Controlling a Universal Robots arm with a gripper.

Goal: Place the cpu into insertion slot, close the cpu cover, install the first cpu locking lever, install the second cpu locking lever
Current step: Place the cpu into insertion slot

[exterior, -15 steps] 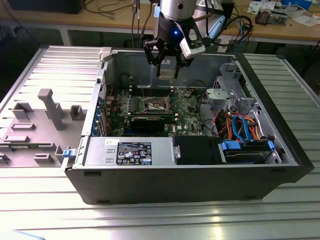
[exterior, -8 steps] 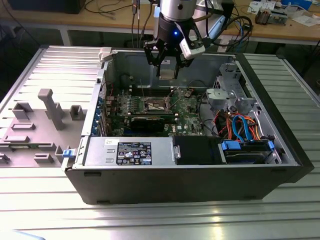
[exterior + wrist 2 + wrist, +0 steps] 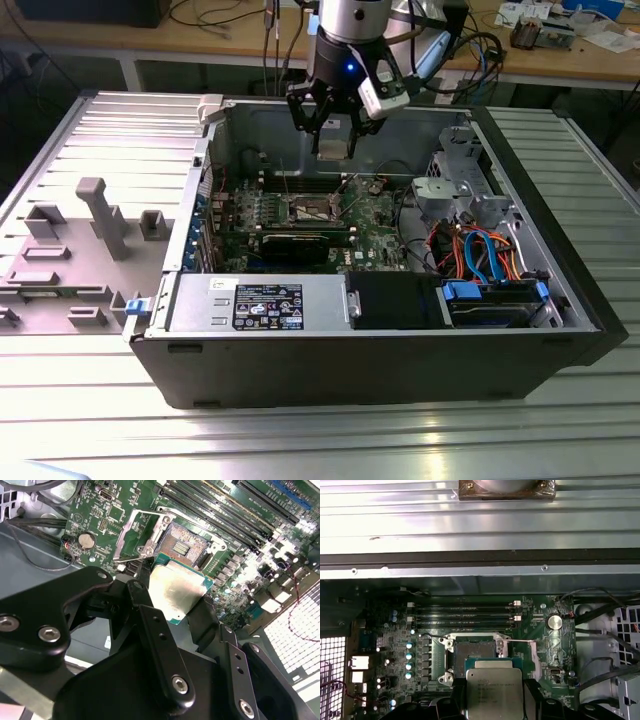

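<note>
My gripper [image 3: 334,140] hangs over the open computer case, shut on the cpu [image 3: 333,149]. In both wrist views the cpu [image 3: 177,592] [image 3: 494,690] is a flat square chip with a silver top, clamped at two opposite edges by black fingers [image 3: 143,597]. It is held in the air above and slightly to one side of the insertion slot [image 3: 187,545] [image 3: 475,651], which lies bare on the green board. The cpu cover [image 3: 131,532] [image 3: 534,655], a silver frame, is swung open beside the slot. A thin wire locking lever [image 3: 520,641] stands raised next to it.
A round coin battery [image 3: 87,541] [image 3: 553,621] sits near the slot, and memory slots [image 3: 465,612] run beside it. The case wall [image 3: 290,125] rises behind the board. Drive cage and coloured cables [image 3: 480,250] fill the exterior view's right; a grey fixture plate [image 3: 90,230] lies on its left.
</note>
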